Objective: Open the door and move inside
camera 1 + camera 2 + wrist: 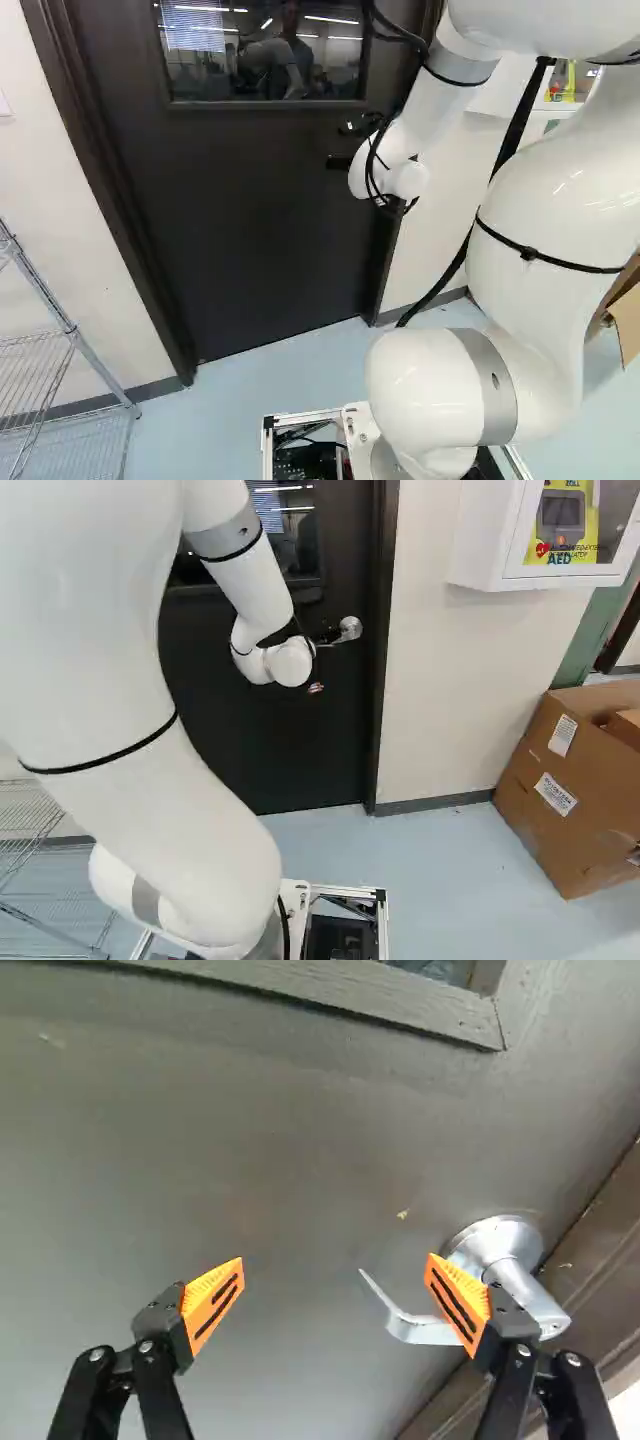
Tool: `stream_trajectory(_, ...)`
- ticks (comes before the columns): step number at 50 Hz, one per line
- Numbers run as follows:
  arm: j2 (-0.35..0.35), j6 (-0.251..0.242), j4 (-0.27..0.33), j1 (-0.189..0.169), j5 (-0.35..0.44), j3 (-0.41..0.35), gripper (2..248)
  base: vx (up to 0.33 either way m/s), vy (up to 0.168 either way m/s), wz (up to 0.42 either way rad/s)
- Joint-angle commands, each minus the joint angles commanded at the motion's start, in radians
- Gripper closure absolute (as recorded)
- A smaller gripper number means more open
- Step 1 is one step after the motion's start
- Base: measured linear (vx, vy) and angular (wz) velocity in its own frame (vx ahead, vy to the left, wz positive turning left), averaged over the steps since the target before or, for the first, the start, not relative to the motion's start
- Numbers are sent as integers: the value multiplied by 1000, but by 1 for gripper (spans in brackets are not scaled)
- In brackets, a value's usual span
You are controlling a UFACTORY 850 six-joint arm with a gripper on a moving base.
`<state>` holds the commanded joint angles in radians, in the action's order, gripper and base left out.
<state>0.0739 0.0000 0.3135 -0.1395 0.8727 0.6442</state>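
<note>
Two fingers stand wide apart on the gripper (pixel 336 1258), with nothing gripped between them. The metal handle (pixel 415 1329) sits at one side of that gap: its free tip reaches in front of the opening, while one orange pad hides part of the lever. Whether pad and handle touch, I cannot tell.

The door (pixel 270 230) looks shut in its frame (pixel 600 1260). Closing from this offset could nip only the tip, or shove the lever sideways, so the gripper probably needs to shift toward the handle first. Pushing ahead as things stand might jam a finger against the lever. Smooth, curved metal could also slip out midway through the turn, letting the latch spring back. Should the base roll before the latch is free, the arm would likely be strained against the door. Later, poor steering could clip the frame or the wire shelf (pixel 75 339).
</note>
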Motion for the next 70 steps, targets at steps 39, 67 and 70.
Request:
stream_trajectory(39,48,0,0,13,0,-44,3,0,0,0)
stream_trajectory(67,113,0,0,13,0,-42,3,0,0,0)
stream_trajectory(70,120,0,0,13,0,-43,3,0,0,0)
